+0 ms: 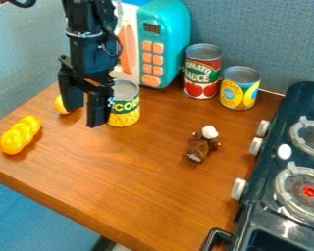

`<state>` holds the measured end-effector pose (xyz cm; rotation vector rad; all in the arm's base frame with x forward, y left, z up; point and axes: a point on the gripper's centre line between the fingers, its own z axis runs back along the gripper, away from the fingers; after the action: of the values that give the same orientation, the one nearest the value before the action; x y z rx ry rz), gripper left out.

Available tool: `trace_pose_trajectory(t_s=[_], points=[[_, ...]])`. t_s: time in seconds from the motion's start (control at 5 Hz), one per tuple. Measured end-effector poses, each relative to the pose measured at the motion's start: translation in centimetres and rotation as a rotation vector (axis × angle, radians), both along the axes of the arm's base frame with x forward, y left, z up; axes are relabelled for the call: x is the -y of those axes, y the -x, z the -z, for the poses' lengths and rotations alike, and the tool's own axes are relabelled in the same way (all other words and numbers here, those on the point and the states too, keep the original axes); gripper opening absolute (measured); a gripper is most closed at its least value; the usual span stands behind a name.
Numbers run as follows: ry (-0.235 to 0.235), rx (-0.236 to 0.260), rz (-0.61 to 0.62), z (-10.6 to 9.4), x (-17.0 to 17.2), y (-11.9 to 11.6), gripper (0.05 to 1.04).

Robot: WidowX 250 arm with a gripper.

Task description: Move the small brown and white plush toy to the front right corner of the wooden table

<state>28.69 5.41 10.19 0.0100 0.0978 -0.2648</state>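
Note:
The black gripper (83,115) hangs over the left part of the wooden table, its two fingers apart with nothing seen between them. Just right of it stands a yellow-and-green corn can (125,112), partly covered by the right finger. Behind the left finger, a small yellow object (59,105) is partly hidden. A lumpy yellow object (20,135) lies farther left, near the table edge. Right of the table's middle sits a small brown plush-like thing (200,146) with a white top.
A red tomato can (202,73) and a yellow-blue can (239,89) stand at the back. Beside them is a teal toy microwave (166,44), behind the arm. A dark toy stove (271,181) with white knobs lines the right side of the wooden table (140,181).

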Motion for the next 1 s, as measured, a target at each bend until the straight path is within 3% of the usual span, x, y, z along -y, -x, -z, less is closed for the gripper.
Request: trace_pose_trajectory(t_s=[0.2, 0.4, 0.6, 1.0], points=[[0.005, -0.029, 0.002, 0.9, 0.1, 0.2, 1.001], [-0.002, 0.035, 0.070, 1.1, 1.8, -1.1, 1.001], [0.006, 0.135, 0.181, -0.5, 6.2, -3.5, 1.001], [0.055, 0.253, 0.191, -0.3, 8.9, -5.9, 1.001]])
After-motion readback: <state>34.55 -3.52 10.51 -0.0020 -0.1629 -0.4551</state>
